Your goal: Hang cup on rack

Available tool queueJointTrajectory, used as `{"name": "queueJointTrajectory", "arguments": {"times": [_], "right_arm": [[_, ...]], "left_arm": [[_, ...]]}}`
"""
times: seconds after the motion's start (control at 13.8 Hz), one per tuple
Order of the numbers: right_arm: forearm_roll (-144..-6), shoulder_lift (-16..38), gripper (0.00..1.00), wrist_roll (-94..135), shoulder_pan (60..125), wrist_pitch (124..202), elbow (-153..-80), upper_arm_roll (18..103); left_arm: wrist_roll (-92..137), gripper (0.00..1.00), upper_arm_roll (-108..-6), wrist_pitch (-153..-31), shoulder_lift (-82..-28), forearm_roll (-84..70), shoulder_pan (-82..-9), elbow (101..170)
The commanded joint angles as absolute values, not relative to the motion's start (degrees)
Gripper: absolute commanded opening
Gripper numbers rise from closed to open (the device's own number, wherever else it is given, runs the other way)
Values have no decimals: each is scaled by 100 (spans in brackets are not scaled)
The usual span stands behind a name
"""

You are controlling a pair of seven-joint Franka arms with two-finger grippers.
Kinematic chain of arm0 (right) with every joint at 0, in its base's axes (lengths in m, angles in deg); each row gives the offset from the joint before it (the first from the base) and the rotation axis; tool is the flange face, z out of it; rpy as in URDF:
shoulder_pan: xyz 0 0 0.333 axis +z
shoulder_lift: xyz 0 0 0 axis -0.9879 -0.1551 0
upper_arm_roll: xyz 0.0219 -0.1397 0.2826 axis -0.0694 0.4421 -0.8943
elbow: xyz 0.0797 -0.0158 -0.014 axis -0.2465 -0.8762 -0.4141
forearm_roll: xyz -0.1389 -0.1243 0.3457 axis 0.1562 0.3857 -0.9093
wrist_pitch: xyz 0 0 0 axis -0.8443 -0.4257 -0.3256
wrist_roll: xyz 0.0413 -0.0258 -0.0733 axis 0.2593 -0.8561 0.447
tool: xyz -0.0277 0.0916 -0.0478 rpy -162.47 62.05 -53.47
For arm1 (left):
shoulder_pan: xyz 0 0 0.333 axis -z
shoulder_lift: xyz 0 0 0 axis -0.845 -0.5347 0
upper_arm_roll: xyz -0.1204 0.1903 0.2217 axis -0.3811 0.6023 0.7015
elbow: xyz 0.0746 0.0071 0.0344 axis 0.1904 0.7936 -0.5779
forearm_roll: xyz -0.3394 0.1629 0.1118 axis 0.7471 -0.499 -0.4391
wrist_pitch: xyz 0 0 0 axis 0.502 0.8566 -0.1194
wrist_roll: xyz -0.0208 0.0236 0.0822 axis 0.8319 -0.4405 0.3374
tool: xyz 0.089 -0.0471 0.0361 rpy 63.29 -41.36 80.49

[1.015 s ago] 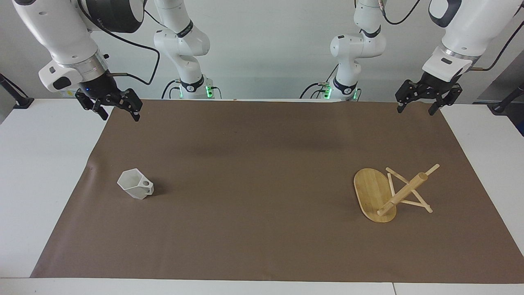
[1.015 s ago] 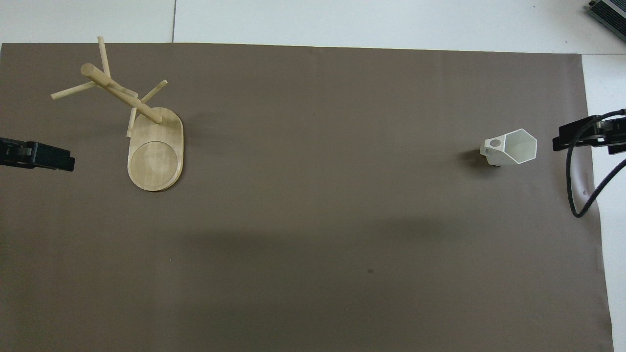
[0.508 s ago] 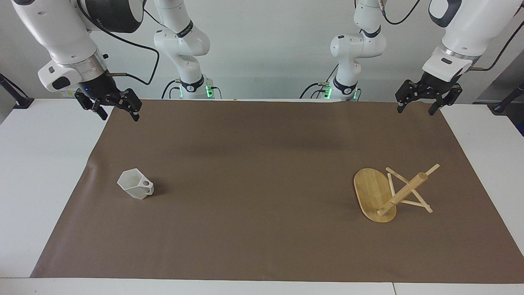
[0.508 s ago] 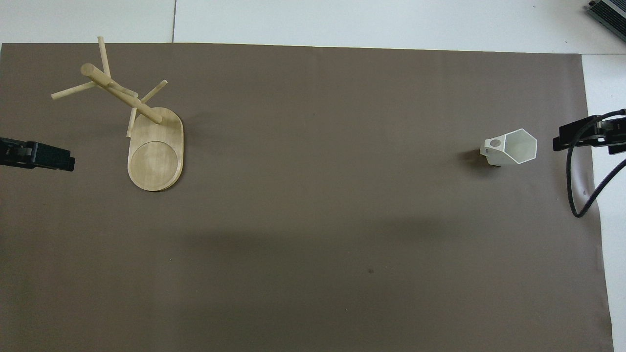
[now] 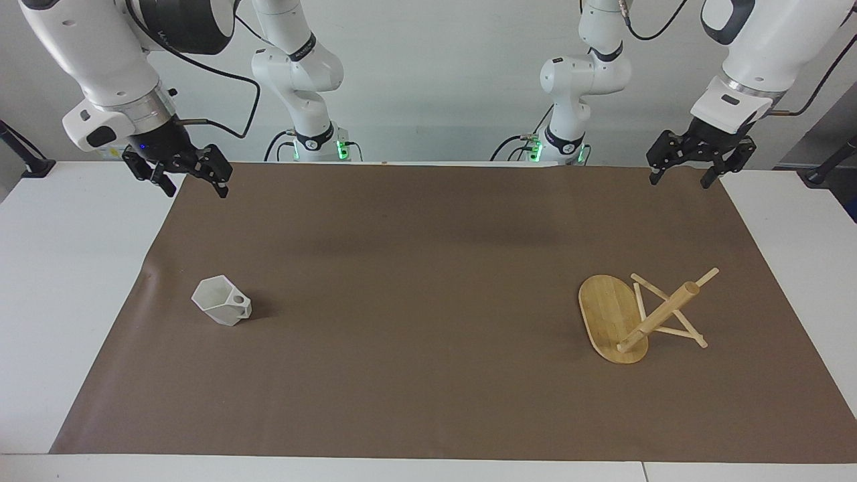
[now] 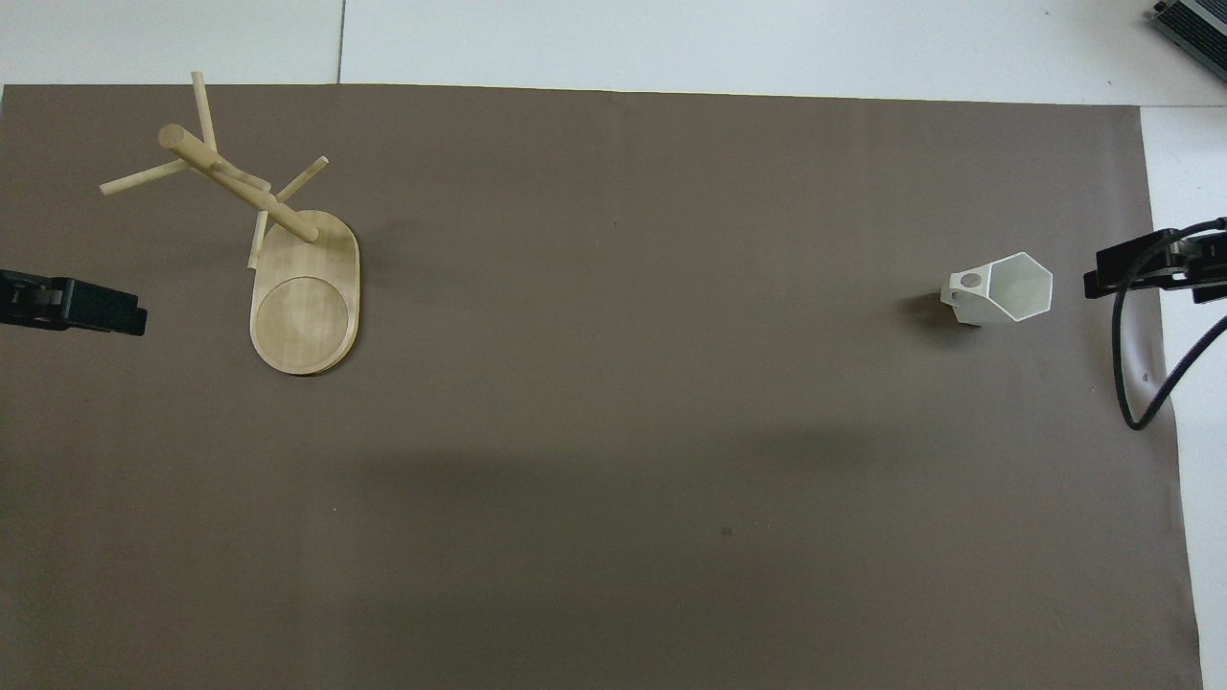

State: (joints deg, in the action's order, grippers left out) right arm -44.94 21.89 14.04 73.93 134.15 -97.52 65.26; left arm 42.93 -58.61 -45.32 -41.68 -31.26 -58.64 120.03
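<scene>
The cup (image 5: 221, 308) (image 6: 1007, 287), white and faceted, stands upright on the brown mat toward the right arm's end, its pierced handle turned toward the table's middle. The bamboo rack (image 5: 633, 318) (image 6: 288, 259) stands on its oval base toward the left arm's end, pegs crossing its post. My right gripper (image 5: 196, 189) (image 6: 1141, 264) hangs open in the air over the mat's side by the cup, holding nothing. My left gripper (image 5: 679, 181) (image 6: 77, 305) hangs open over the mat's other side by the rack, also holding nothing.
The brown mat (image 5: 428, 281) covers most of the white table (image 5: 60, 281). A black cable (image 6: 1136, 383) loops down from the right arm over the mat's edge. A wide stretch of bare mat lies between cup and rack.
The right gripper and its cable have shifted very slightly. Cup, rack and left gripper have not moved.
</scene>
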Motion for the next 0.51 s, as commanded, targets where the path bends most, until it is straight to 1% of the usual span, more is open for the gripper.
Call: {"name": "queueJointTrajectory", "arguments": {"times": [0.0, 0.15, 0.44], "right_arm": [[-4384, 2351, 100, 1543, 7308, 13569, -9978, 6507], [-4393, 2403, 100, 1560, 7291, 14007, -10214, 6550], [-4393, 2649, 100, 1946, 7177, 15184, -11276, 6559]], "left_arm": [[4244, 100, -5814, -4573, -4018, -3072, -5829, 12173], [4244, 100, -5814, -4573, -4018, -3072, -5829, 12173], [4244, 100, -5814, -4573, -4018, -3072, -5829, 12173]]}}
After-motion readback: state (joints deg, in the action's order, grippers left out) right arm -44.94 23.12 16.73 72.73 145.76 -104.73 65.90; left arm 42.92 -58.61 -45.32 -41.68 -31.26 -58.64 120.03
